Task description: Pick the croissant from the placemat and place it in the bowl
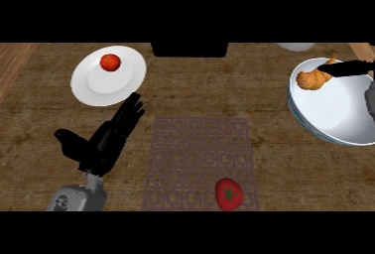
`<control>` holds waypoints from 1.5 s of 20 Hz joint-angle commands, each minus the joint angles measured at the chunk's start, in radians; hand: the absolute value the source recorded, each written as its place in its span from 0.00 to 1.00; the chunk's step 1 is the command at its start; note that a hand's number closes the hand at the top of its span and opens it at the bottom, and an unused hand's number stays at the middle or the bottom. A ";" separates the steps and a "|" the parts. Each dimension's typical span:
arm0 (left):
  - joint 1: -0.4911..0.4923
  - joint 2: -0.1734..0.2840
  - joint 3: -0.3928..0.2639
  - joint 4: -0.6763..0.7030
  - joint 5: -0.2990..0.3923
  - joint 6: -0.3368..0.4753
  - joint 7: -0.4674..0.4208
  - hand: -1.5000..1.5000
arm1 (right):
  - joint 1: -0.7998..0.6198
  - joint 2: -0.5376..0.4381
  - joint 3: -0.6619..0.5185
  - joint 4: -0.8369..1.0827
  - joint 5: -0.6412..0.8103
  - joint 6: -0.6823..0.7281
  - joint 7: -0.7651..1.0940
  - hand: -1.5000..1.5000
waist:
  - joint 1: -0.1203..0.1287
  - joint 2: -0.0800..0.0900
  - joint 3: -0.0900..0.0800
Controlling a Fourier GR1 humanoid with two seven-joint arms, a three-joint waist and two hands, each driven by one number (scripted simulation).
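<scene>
The golden-brown croissant is over the upper left part of the white bowl at the right edge. My right hand comes in from the right, with its dark fingers showing against the croissant's right end, closed on it. The patterned grey placemat lies at the centre with no croissant on it. My left hand rests open beside the mat's left edge, fingers pointing up and holding nothing.
A red tomato sits on the placemat's lower right corner. A white plate at the upper left carries a small red fruit. A black object stands at the top centre, and a pale dish peeks in at the top right.
</scene>
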 commanded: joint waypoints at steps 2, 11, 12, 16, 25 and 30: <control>0.030 -0.002 0.017 -0.018 0.001 0.024 0.003 0.50 | 0.052 0.084 -0.131 -0.163 -0.193 -0.103 -0.199 0.00 | -0.031 -0.015 -0.001; 0.063 0.032 0.064 -0.031 0.028 0.007 0.009 0.50 | 0.396 0.217 -0.134 -0.731 -0.426 0.094 -0.245 0.00 | -0.094 -0.034 -0.005; 0.083 0.037 0.059 -0.018 0.016 0.004 -0.002 0.50 | 0.420 0.212 -0.162 -0.804 -0.471 0.106 -0.243 0.00 | -0.092 -0.032 -0.005; 0.061 0.036 0.076 -0.022 0.017 0.018 0.000 0.50 | 0.678 0.315 -0.106 -1.079 -0.490 0.146 -0.279 0.00 | -0.115 -0.033 -0.005; 0.119 0.031 0.085 -0.042 0.014 0.033 -0.019 0.50 | 1.282 0.483 -0.035 -1.498 -0.583 0.283 -0.467 1.00 | -0.152 -0.037 -0.001; 0.125 0.038 0.085 -0.045 0.007 0.030 -0.028 0.50 | 1.593 0.486 0.077 -1.511 -0.609 0.357 -0.589 1.00 | -0.163 -0.037 0.001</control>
